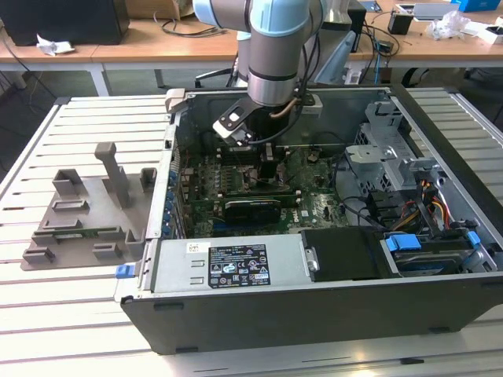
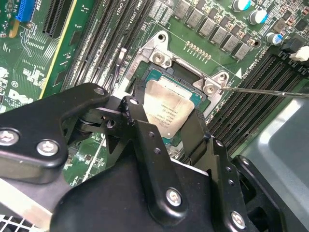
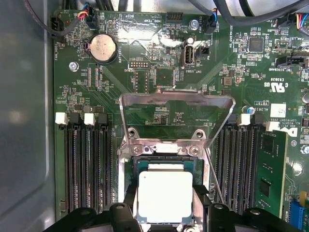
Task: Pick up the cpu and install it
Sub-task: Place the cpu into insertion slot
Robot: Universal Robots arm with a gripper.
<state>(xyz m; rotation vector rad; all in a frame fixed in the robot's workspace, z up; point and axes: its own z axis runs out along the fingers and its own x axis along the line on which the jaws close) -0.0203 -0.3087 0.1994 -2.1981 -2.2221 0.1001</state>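
Note:
The cpu [image 3: 165,191], a flat square chip with a silver-grey lid, sits low over the motherboard socket [image 3: 164,151], inside its metal frame. My gripper [image 3: 165,205] is part open around it, with one black finger beside each of two opposite edges. In the second wrist view the cpu [image 2: 170,107] lies level between the fingers [image 2: 139,126] of the gripper [image 2: 164,116], over the socket [image 2: 161,58]. The socket's load plate [image 3: 176,102] stands swung open. In the exterior view the gripper [image 1: 267,169] reaches down into the open computer case [image 1: 314,314].
Memory slots [image 3: 87,164] flank the socket on both sides, and one stick [image 3: 270,174] is fitted. A thin metal lever [image 2: 260,92] juts out beside the socket. A drive cage and cables [image 1: 401,181] fill the case's right end. A grey fixture tray [image 1: 86,212] lies at the exterior view's left.

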